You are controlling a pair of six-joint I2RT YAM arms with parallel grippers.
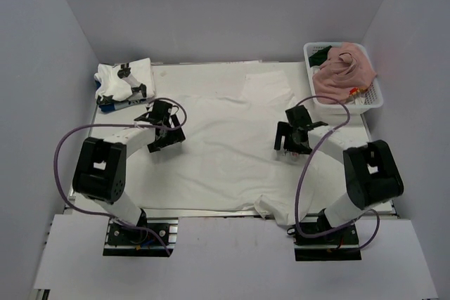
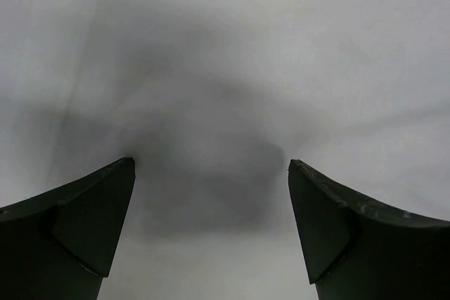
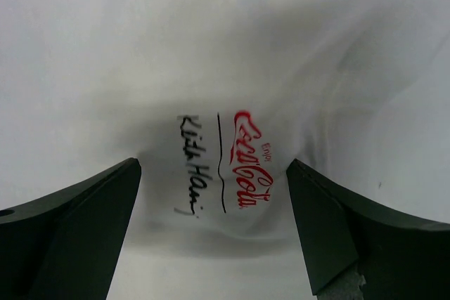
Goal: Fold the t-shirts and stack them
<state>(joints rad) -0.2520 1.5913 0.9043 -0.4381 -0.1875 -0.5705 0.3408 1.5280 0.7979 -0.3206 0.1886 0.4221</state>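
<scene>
Jaws wide above spread white Coca-Cola t-shirt (image 3: 211,54)

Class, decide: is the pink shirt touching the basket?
Touching. The top view shows the pink shirt heaped inside the basket, pressed against its rim.

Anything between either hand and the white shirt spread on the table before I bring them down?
Nothing visible. The left hand and right hand hang open directly over the white shirt; each wrist view shows only cloth beneath it, with the red Coca-Cola print under the right.
</scene>
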